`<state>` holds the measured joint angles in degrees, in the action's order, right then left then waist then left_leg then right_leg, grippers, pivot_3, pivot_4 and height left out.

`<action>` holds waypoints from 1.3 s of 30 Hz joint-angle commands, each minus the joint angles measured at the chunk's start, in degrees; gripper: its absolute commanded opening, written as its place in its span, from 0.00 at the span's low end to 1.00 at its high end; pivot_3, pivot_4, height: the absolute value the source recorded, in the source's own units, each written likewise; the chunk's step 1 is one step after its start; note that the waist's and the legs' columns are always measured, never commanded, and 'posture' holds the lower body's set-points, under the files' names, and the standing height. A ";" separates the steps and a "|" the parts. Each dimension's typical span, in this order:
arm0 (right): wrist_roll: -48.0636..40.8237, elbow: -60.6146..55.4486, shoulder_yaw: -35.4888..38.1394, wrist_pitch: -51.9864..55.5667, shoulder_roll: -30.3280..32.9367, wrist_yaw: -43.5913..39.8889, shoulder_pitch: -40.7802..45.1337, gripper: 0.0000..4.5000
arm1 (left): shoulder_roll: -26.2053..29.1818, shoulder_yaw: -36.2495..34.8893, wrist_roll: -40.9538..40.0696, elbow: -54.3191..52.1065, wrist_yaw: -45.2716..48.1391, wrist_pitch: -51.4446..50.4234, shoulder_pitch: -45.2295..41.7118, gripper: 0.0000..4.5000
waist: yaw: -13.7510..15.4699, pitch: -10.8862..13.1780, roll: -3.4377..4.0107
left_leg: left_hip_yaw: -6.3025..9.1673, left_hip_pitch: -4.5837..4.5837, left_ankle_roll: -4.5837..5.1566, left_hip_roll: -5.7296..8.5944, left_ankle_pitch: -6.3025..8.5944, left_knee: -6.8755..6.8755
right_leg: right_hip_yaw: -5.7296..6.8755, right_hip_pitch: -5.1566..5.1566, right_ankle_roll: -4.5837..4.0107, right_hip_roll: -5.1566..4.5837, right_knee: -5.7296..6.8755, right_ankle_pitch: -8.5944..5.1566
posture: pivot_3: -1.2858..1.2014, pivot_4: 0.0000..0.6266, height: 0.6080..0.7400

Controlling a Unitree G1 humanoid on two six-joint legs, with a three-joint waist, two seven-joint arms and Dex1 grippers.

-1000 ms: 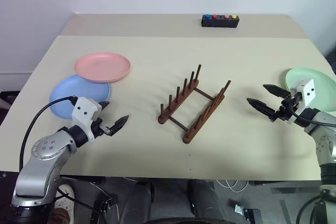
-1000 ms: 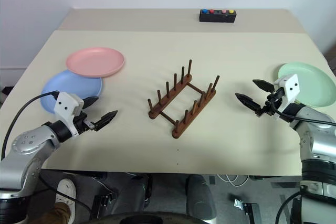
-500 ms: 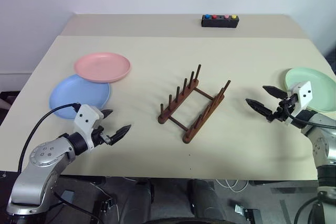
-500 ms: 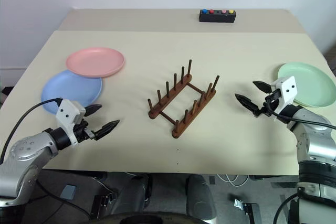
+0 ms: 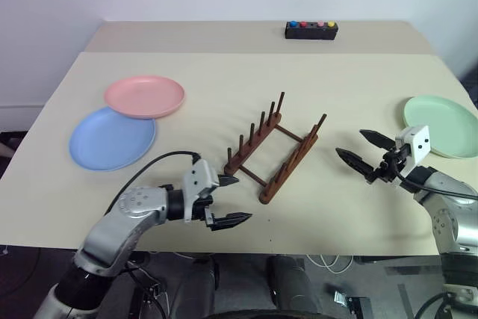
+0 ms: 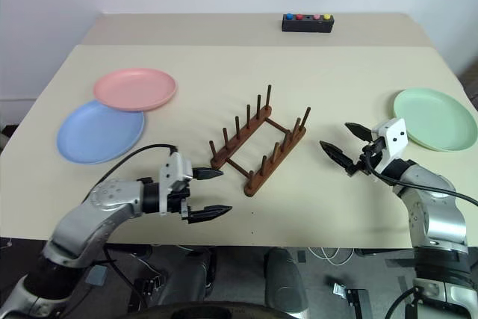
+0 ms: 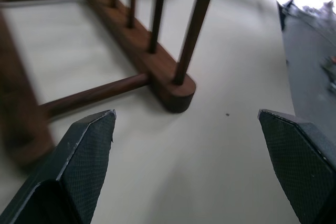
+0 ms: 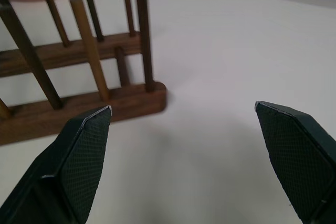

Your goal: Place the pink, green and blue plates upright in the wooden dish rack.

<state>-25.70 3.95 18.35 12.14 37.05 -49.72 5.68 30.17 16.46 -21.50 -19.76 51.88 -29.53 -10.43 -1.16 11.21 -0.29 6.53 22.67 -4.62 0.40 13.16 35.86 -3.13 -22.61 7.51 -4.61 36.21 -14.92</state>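
The pink plate (image 5: 144, 95) lies flat at the table's left, its edge over the blue plate (image 5: 112, 137) in front of it. Flat at the far right lies the green plate (image 5: 441, 125). In the middle stands the wooden dish rack (image 5: 276, 151), set at a slant, with nothing between its pegs. My left gripper (image 5: 244, 198) is open and holds nothing; it hovers near the table's front edge, pointing right at the rack's near end (image 7: 173, 90). To the right of the rack (image 8: 79, 108) my right gripper (image 5: 349, 142) is open and holds nothing, pointing left toward it with the green plate behind it.
A small black box with coloured buttons (image 5: 311, 30) sits at the back of the table. A seam runs across the tabletop in front of it. Bare tabletop lies between the rack and each group of plates.
My left gripper has swung right along the table's front, from beside the blue plate to the rack's near end. The right gripper has crept a little left toward the rack. Both stay open.
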 commanded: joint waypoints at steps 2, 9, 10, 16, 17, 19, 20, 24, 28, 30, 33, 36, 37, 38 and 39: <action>-1.99 -4.84 2.52 0.78 0.70 1.00 -1.02 0.99 | -4.34 4.81 3.87 4.72 -0.96 2.06 -4.64 1.00 | 0.11 0.01 -0.01 | 0.00 0.02 0.00 0.00 0.00 0.04 | 0.00 0.00 0.01 0.00 0.00 0.00 | 0.52 0.24 0.96; -2.34 -7.11 2.81 1.56 0.25 2.27 -2.54 0.99 | -7.89 7.51 9.96 9.12 -5.04 3.86 -7.32 1.00 | 0.22 0.01 -0.01 | 0.01 0.03 0.00 0.01 0.00 0.08 | -0.01 0.06 0.01 -0.01 -0.04 -0.01 | 0.52 0.24 0.96; -2.41 -7.19 2.73 1.58 0.21 2.45 -2.48 0.99 | -8.63 7.45 10.77 9.94 -6.11 4.28 -7.56 1.00 | 0.25 0.01 -0.01 | 0.01 0.01 0.00 0.01 0.00 0.09 | -0.01 0.08 0.01 -0.01 -0.04 -0.01 | 0.52 0.24 0.96; -2.21 -6.85 1.85 1.31 -0.14 3.10 -1.69 1.00 | -11.31 5.64 12.95 12.37 -10.49 5.54 -7.68 0.61 | 0.35 0.00 -0.02 | 0.01 -0.04 0.00 0.01 0.00 0.14 | 0.00 0.17 0.01 -0.02 -0.05 -0.01 | 0.52 0.24 0.96; -2.15 -6.72 1.76 1.21 -0.18 3.11 -1.62 1.00 | -11.54 5.40 13.00 12.54 -10.80 5.69 -7.66 0.50 | 0.35 0.00 -0.02 | 0.02 -0.04 0.00 0.01 0.00 0.13 | 0.00 0.17 0.02 -0.01 -0.05 -0.01 | 0.52 0.24 0.96; -1.97 -6.30 1.43 0.92 -0.32 3.09 -1.21 1.00 | -11.76 5.02 12.98 12.72 -11.22 6.07 -7.50 0.27 | 0.34 0.00 -0.02 | 0.02 -0.05 0.00 0.01 0.00 0.13 | 0.00 0.17 0.02 -0.01 -0.05 -0.01 | 0.52 0.24 0.96; -1.85 -6.23 1.13 0.89 -0.43 3.21 -0.82 1.00 | -11.65 4.65 13.13 12.88 -11.56 6.35 -7.43 0.17 | 0.34 0.00 -0.02 | 0.02 -0.05 0.00 0.01 0.00 0.12 | 0.00 0.17 0.02 -0.02 -0.05 -0.01 | 0.52 0.24 0.96; -1.85 -6.04 0.94 0.88 -0.19 3.29 -0.07 1.00 | -10.49 3.95 14.79 13.74 -12.10 7.83 -7.41 0.17 | 0.26 0.00 -0.02 | 0.02 -0.05 0.00 0.01 0.00 0.11 | 0.00 0.15 0.02 -0.01 -0.05 -0.01 | 0.52 0.24 0.96; -1.88 -6.38 1.26 0.79 0.02 3.34 -0.28 1.00 | -8.69 1.89 16.05 16.62 -12.36 10.53 -8.33 0.17 | 0.19 0.00 -0.02 | 0.02 -0.06 0.00 0.01 0.00 0.08 | 0.00 0.16 0.04 -0.01 -0.05 0.00 | 0.52 0.24 0.96; -1.97 -6.69 1.40 0.82 0.05 3.34 -0.58 1.00 | -8.12 1.28 16.01 17.82 -11.87 12.01 -8.87 0.17 | 0.17 0.00 -0.01 | 0.02 -0.09 0.00 0.01 0.00 0.08 | 0.00 0.16 0.03 -0.01 -0.04 0.00 | 0.52 0.24 0.96; -2.02 -7.47 1.56 0.83 -0.02 3.56 -1.23 1.00 | -6.21 0.14 13.83 19.41 -7.10 14.79 -10.10 0.17 | 0.17 0.00 -0.02 | 0.02 -0.10 0.00 0.01 0.00 0.08 | 0.00 0.17 0.03 -0.01 -0.04 -0.01 | 0.52 0.24 0.96; -2.02 -7.97 1.62 0.77 -0.12 3.90 -1.59 1.00 | -3.76 -0.05 12.41 21.36 -1.48 16.98 -11.41 0.17 | 0.11 0.00 -0.01 | 0.01 -0.09 0.00 0.01 0.00 0.06 | 0.00 0.16 0.03 -0.01 -0.04 -0.01 | 0.52 0.24 0.96; -2.03 -8.11 1.63 0.71 -0.19 4.03 -1.69 1.00 | -2.76 0.03 11.73 22.10 1.26 17.95 -11.85 0.17 | 0.09 0.00 -0.01 | 0.01 -0.09 0.00 0.01 0.00 0.05 | 0.00 0.15 0.02 -0.01 -0.04 -0.01 | 0.52 0.24 0.96; -2.06 -8.32 1.62 0.69 -0.30 4.21 -1.85 1.00 | -1.81 0.04 10.73 22.72 4.29 18.41 -12.36 0.17 | 0.12 0.00 -0.01 | 0.01 -0.09 0.00 0.01 0.00 0.05 | 0.00 0.15 0.03 -0.01 -0.04 -0.01 | 0.52 0.24 0.96; -2.04 -8.46 1.59 0.62 -0.39 4.40 -2.01 1.00 | -1.13 0.09 9.93 23.31 6.81 18.75 -12.89 0.17 | 0.13 0.00 -0.01 | 0.01 -0.09 0.00 0.01 0.00 0.04 | 0.00 0.14 0.03 -0.01 -0.04 -0.01 | 0.52 0.24 0.96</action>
<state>-27.25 -1.64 18.53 13.80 36.76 -45.60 3.69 28.34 17.07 -10.04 3.65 54.49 -12.13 -22.70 -1.03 11.22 -0.30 6.54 22.59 -4.62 0.41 13.16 35.89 -3.13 -22.48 7.53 -4.61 36.17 -14.93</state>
